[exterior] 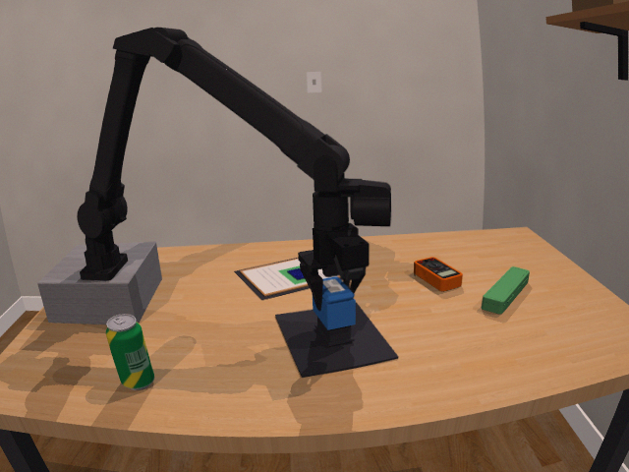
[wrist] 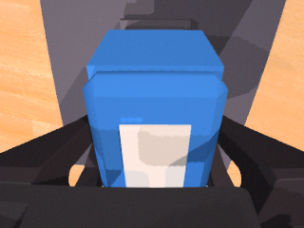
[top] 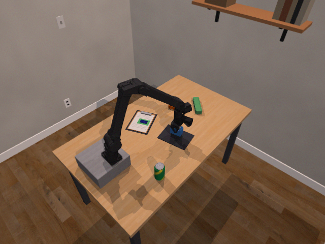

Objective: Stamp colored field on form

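Observation:
The blue stamp (exterior: 333,306) with a white label on top stands upright on the black mat (exterior: 335,341); it also shows in the top view (top: 176,131) and fills the wrist view (wrist: 155,121). My gripper (exterior: 332,285) comes down from above and is shut on the stamp's upper part, one finger on each side. The stamp's dark base rests on or just above the mat; I cannot tell which. The form on its clipboard (top: 141,123) lies to the left of the mat, with a blue field (top: 143,121) inside a green frame.
A green can (exterior: 129,351) stands near the front left. An orange meter (exterior: 437,273) and a green case (exterior: 504,289) lie to the right of the mat. The arm's grey base block (exterior: 100,288) is at the left.

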{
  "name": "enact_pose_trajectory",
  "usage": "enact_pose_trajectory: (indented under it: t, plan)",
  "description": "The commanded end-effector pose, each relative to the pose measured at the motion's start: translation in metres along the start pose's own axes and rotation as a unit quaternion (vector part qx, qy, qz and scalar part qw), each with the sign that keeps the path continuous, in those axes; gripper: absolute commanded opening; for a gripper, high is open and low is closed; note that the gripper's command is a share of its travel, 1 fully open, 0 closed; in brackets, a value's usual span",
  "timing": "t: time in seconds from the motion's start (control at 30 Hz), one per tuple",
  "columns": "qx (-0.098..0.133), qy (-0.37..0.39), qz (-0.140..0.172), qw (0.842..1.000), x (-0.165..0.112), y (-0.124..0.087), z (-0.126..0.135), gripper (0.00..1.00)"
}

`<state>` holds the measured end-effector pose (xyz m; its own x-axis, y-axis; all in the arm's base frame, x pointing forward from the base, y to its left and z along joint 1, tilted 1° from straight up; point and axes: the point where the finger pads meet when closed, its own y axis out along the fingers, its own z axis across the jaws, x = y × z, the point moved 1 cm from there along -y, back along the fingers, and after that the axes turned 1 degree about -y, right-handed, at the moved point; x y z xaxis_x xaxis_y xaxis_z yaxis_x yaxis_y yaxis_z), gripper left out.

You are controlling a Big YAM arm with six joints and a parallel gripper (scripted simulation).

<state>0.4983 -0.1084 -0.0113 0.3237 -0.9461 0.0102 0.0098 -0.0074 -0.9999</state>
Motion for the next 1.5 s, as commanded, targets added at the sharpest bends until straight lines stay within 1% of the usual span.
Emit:
enact_pose_trajectory:
  t: [0.0, 0.07, 0.17, 0.2, 0.27, 0.37, 0.53, 0.57, 1.47]
  plan:
    - [0.013, -0.004, -0.007, 1.0, 0.0035, -0.0073, 0.0081, 0.33]
    - [0.01, -0.004, -0.005, 1.0, 0.0005, -0.0033, 0.0036, 0.33]
    - [0.01, -0.004, -0.005, 1.0, 0.0002, -0.0033, 0.0034, 0.33]
    - [0.012, -0.004, -0.006, 1.0, 0.0022, -0.0083, 0.0072, 0.33]
    - [0.011, -0.004, -0.006, 1.0, -0.0011, -0.0039, 0.0026, 0.33]
    - [0.014, -0.004, -0.007, 1.0, 0.0009, -0.0077, 0.0061, 0.33]
    - [0.014, -0.004, -0.007, 1.0, 0.001, -0.0077, 0.0062, 0.33]
    - [0.014, -0.004, -0.007, 1.0, 0.001, -0.0077, 0.0062, 0.86]
    - [0.014, -0.004, -0.007, 1.0, 0.001, -0.0076, 0.0062, 0.86]
